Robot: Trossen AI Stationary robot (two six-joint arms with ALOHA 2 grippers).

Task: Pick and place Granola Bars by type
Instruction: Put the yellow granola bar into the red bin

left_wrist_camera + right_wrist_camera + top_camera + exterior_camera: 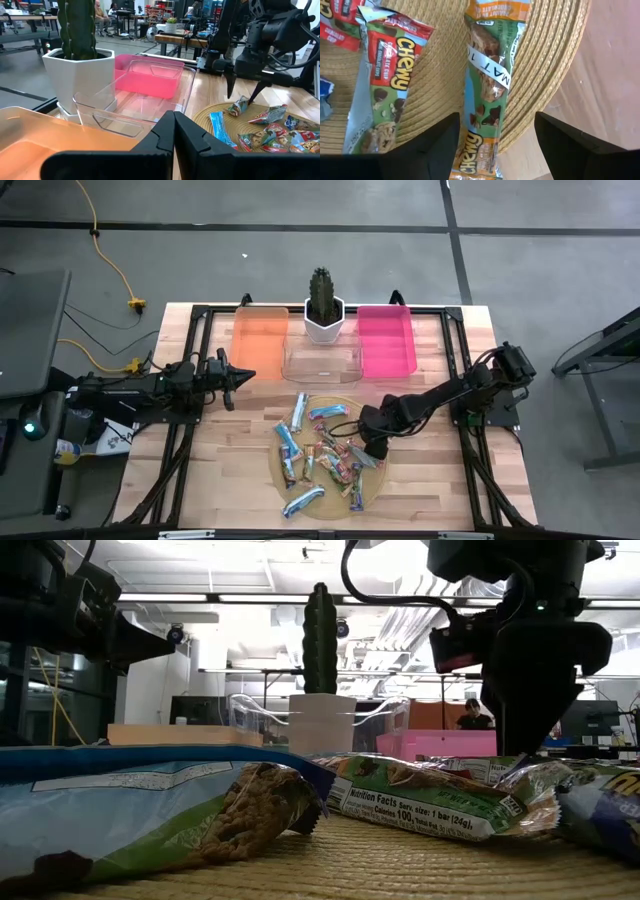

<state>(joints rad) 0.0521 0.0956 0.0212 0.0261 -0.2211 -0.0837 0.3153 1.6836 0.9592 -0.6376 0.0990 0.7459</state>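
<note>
Foil-wrapped Granola Bars point(322, 460), blue, green-orange and red, lie flat, scattered on the round mat.

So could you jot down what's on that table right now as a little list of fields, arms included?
surface: pale wooden table
mat: round woven straw mat holding a heap of foil-wrapped granola bars
bins: orange plastic bin, clear plastic bin, pink plastic bin, all in a row at the back
plant: green cactus in a white pot behind the clear bin
right gripper: jaws open, straddling an orange-ended chewy bar at the mat's edge
left gripper: shut, by the orange bin
</note>
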